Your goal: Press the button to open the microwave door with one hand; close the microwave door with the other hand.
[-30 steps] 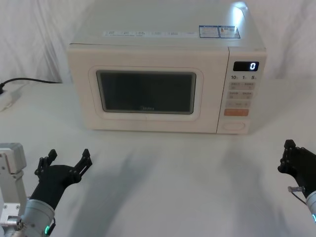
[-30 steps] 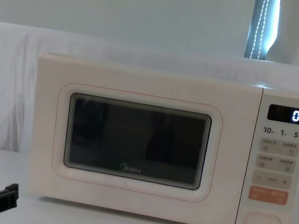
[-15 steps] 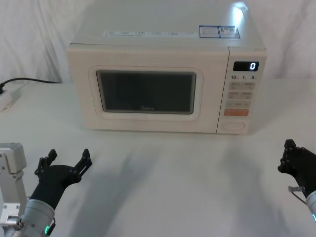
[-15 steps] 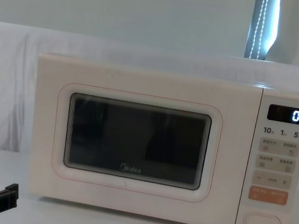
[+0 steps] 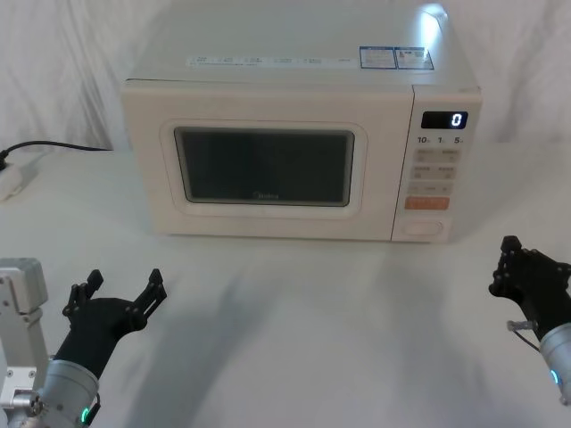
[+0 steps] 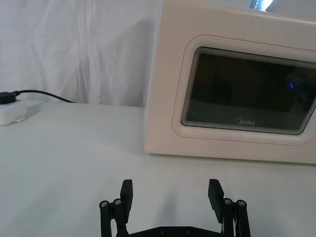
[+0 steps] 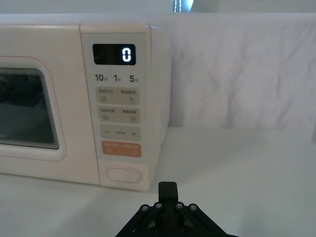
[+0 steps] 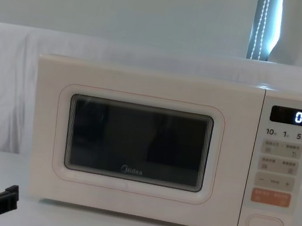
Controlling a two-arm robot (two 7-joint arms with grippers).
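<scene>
Two grippers wait low on the white bench before the microwave (image 5: 299, 134). Its door (image 8: 137, 145), a wide cream panel with rounded dark glass and a thin pinkish outline, is shut flush and faces the robot. Right of it, at the foot of the keypad below an orange key (image 7: 121, 149), lies the button (image 7: 123, 175), a smooth cream pill, long axis level. Left gripper (image 6: 170, 195) has its black notched jaws spread; right gripper (image 7: 167, 190), well short of the button, has them pressed together

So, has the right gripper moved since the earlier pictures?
Yes. In the head view the right gripper has shifted left and forward, toward the microwave and its button. It is shut.
</scene>
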